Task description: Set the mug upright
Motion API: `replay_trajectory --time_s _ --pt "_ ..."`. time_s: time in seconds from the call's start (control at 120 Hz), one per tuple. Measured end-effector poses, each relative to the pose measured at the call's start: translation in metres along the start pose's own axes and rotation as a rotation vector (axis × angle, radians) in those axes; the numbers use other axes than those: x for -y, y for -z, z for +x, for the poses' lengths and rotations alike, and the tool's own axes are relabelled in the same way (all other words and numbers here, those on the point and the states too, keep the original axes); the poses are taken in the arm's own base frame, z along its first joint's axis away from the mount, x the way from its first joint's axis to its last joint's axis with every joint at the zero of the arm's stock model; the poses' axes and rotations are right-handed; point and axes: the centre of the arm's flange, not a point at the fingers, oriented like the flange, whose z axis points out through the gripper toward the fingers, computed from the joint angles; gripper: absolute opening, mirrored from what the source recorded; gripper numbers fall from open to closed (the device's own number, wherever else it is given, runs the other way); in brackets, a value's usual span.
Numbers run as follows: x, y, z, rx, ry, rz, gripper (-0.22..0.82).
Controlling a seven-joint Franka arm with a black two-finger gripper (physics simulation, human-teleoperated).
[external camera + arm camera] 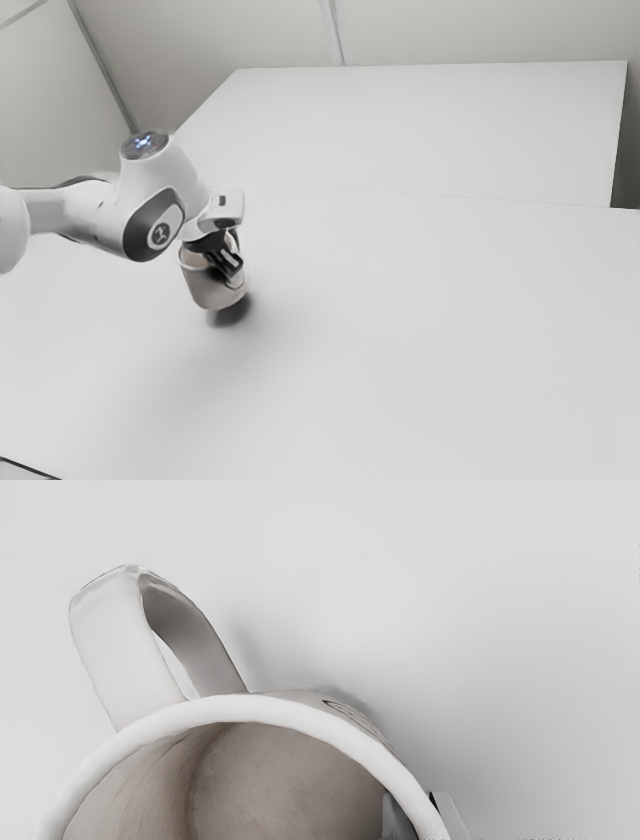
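one gripper pinching one mug by its rim; one handle; table spreads wide toward the exterior view's right.

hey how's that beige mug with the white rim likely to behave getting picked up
The round, ceramic-looking beige mug seems stiff, its thick white rim evenly curved. Held by one side in the pincer, it may tilt or swing. Being round-sided, it might roll.

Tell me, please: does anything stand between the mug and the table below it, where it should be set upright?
Nothing visible stands between the tilted mug and the table below. The gripper pinches the mug's wall, one finger inside and one outside. Whether the mug's base already touches the table, I cannot tell.
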Motion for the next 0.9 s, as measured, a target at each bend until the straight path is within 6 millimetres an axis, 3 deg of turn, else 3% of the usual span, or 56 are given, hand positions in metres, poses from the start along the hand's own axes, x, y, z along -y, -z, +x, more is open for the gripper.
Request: replay_trajectory --time_s 0.225,0.417,0.592,0.642,0.708,0.758,0.833,0.9 --pt "-0.017 -0.016 -0.019 0.001 0.183 -0.005 -0.17" --pt "-0.018 -0.018 -0.020 -0.006 0.303 -0.012 0.23" --pt "-0.015 -0.013 -0.019 -0.009 0.381 -0.013 0.43" --pt "-0.007 0.007 -0.015 -0.020 0.402 -0.014 0.47" --pt "0.011 0.050 0.001 -0.050 0.425 -0.010 0.50" --pt "0.024 0.100 0.025 -0.090 0.418 0.001 0.52" --pt "0.037 0.157 0.051 -0.122 0.394 -0.001 0.54" --pt "0.040 0.211 0.093 -0.140 0.353 0.005 0.55"
